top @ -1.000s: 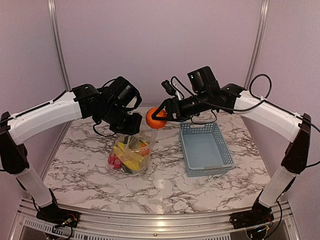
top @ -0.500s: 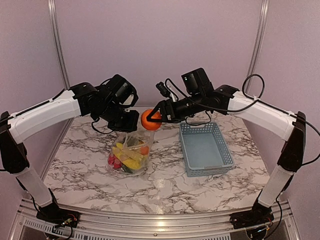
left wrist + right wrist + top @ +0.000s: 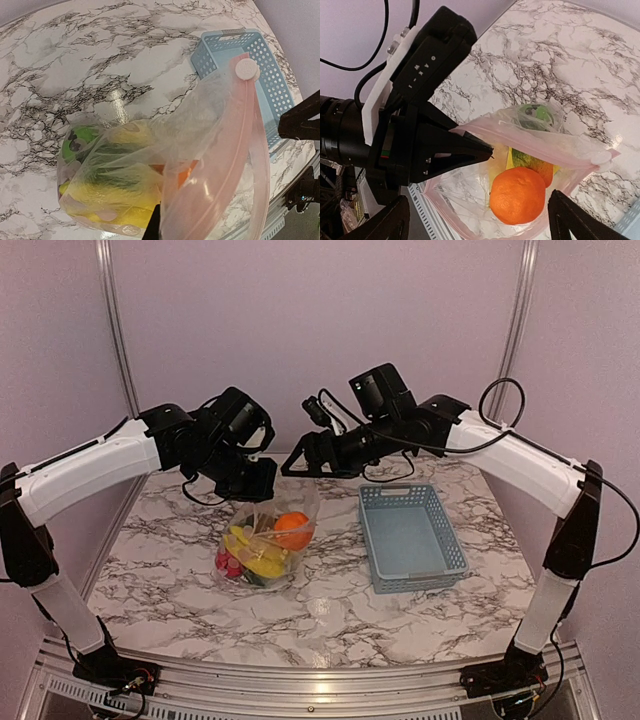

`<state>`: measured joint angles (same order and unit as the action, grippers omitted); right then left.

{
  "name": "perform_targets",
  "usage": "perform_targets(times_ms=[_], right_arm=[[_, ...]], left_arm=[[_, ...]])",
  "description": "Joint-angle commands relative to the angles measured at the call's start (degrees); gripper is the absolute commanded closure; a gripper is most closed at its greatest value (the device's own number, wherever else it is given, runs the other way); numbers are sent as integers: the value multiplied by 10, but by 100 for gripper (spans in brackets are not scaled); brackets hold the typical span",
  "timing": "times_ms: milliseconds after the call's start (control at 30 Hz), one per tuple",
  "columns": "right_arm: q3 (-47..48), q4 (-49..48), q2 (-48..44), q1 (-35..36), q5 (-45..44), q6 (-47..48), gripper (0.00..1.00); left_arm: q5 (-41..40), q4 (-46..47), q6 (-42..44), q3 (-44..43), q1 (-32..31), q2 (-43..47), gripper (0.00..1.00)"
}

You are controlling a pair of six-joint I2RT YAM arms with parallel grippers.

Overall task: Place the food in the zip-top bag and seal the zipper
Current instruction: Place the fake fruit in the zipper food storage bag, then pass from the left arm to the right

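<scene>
The bag (image 3: pixel 262 550) stands on the table (image 3: pixel 170 590) between my arms. My left gripper (image 3: pixel 262 483) is clamped on the rim film and holds the mouth up. My right gripper (image 3: pixel 300 465) hangs over the mouth, jaws wide, holding nothing. The orange (image 3: pixel 292 529) sits on top of the load inside.

The film is thin, soft and slippery, and I judge it slumps if let go. The toys look light, hard and glossy, apt to roll. For sealing, the best hold is the stiffer zipper (image 3: pixel 231 135), by its white slider (image 3: pixel 246 69).

Count: one bag, one zipper, one slider, one orange, one striped melon (image 3: pixel 117 172), one basket (image 3: pixel 415 585). The yellow pieces blur together.
</scene>
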<state>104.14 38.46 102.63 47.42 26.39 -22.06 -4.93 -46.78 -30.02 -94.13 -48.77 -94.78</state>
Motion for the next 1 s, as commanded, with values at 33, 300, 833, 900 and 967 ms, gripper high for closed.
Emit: perform_targets(times_ms=[33, 300, 833, 900, 967], right_arm=[[45, 74, -33, 1, -46, 24, 8], [-29, 111, -62, -22, -142, 39, 12], [-54, -5, 15, -13, -53, -5, 58], [-52, -10, 23, -15, -37, -17, 70], [-50, -8, 24, -17, -25, -26, 79]], left_arm=[[10, 2, 1, -9, 5, 21, 100], [45, 20, 22, 19, 6, 39, 100], [95, 35, 49, 16, 0, 47, 85], [105, 38, 76, 18, -17, 57, 73], [75, 37, 104, 27, -42, 74, 66]])
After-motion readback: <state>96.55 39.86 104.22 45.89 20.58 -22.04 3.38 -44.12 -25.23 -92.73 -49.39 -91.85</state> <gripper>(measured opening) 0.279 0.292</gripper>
